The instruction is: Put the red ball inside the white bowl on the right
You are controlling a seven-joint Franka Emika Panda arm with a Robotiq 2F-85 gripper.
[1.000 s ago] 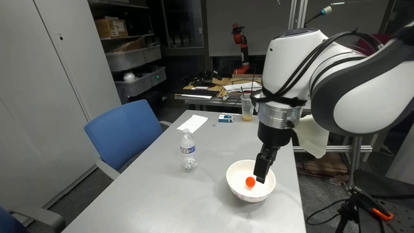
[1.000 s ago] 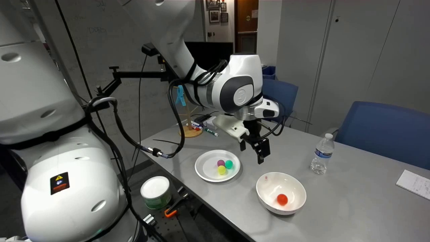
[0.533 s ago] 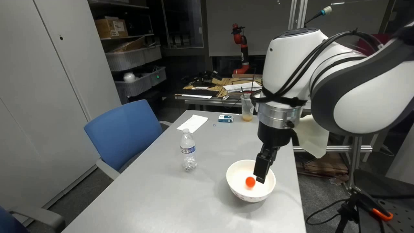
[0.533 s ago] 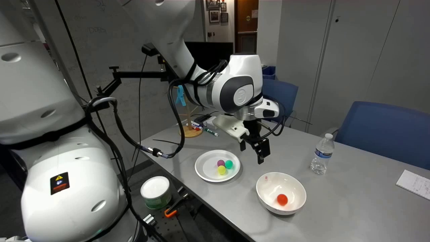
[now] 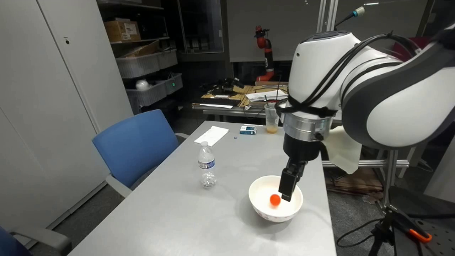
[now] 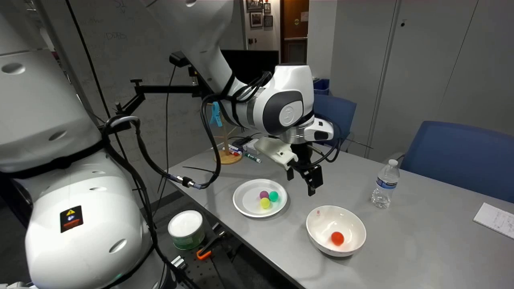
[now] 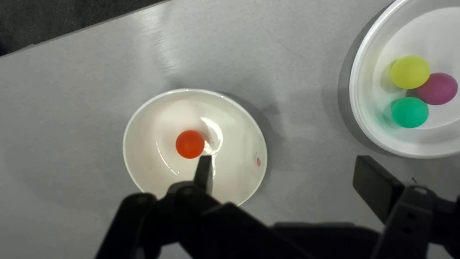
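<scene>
While the red ball [image 7: 190, 144] rests inside the white bowl [image 7: 240, 142], gripper [image 7: 284, 169] spread wide, height unclear

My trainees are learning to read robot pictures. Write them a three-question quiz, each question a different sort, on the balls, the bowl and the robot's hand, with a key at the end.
1. Fill in the blank: on the plate lie a yellow ball, a purple ball and a ___ ball.
2. True or false: the hand is open.
3. Where is the red ball?
A) On the plate
B) In the bowl
C) In the hand

Key
1. Green; the green ball lies near the other two.
2. True; its fingers stand apart.
3. B; all three views show it there.
</scene>
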